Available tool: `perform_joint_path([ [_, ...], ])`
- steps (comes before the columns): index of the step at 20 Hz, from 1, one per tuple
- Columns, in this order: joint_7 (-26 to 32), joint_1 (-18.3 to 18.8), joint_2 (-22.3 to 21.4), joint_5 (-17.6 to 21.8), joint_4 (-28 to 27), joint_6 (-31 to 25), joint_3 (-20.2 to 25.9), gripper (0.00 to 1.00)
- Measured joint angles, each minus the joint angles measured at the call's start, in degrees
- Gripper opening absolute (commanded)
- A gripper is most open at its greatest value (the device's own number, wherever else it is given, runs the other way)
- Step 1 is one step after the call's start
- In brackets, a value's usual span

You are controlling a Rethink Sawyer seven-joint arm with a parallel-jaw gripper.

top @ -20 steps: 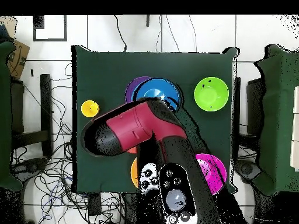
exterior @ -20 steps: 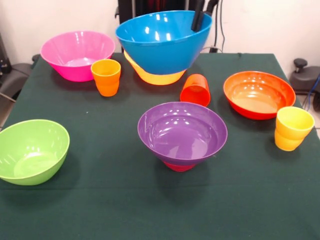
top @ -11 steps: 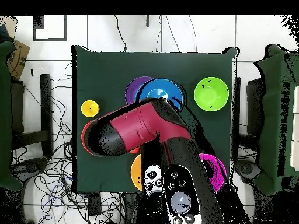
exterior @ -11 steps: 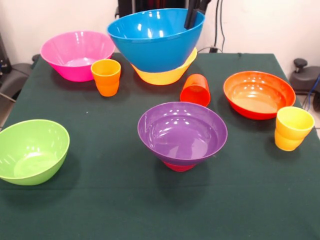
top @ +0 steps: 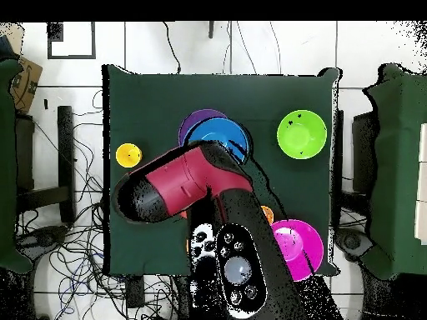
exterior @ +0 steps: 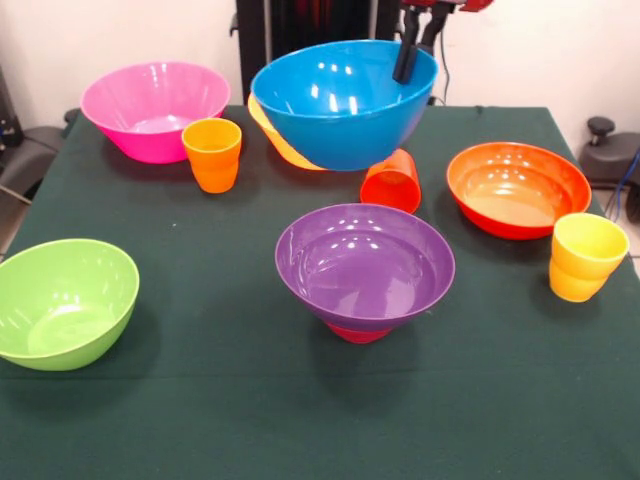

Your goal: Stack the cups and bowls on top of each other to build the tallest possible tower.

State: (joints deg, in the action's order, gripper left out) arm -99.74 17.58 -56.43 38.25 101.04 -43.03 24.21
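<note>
My gripper [exterior: 406,70] is shut on the right rim of the large blue bowl [exterior: 340,105], which hangs above the table at the back. Only a sliver of the yellow bowl [exterior: 272,135] shows behind its left side. The red-orange cup [exterior: 392,180] lies on its side just below the blue bowl. A wide purple bowl [exterior: 364,265] rests on a small red bowl [exterior: 355,333] in the middle. In the overhead view the arm [top: 183,183] covers much of the table, and the blue bowl [top: 218,137] overlaps the purple bowl [top: 193,125].
The pink bowl [exterior: 155,108] and ribbed orange cup [exterior: 212,153] stand at the back left. The green bowl [exterior: 62,300] sits at the front left. At the right are the orange-red bowl [exterior: 517,187] and the yellow cup [exterior: 585,256].
The blue bowl has moved right and lower with my gripper. The yellow bowl, plainly seen under it before, is now mostly hidden behind it.
</note>
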Motion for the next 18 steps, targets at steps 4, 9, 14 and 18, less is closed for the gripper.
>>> perform_joint_path([
  [4,0.0,-0.5,0.9,0.0,0.0,0.7,0.0,0.0],
  [9,0.0,-1.5,2.1,0.6,0.0,1.9,-0.8,0.0],
  [14,0.0,-3.5,3.4,2.8,0.0,3.3,-2.6,0.0],
  [18,0.0,-4.9,4.2,4.2,-0.2,4.3,-3.7,0.0],
])
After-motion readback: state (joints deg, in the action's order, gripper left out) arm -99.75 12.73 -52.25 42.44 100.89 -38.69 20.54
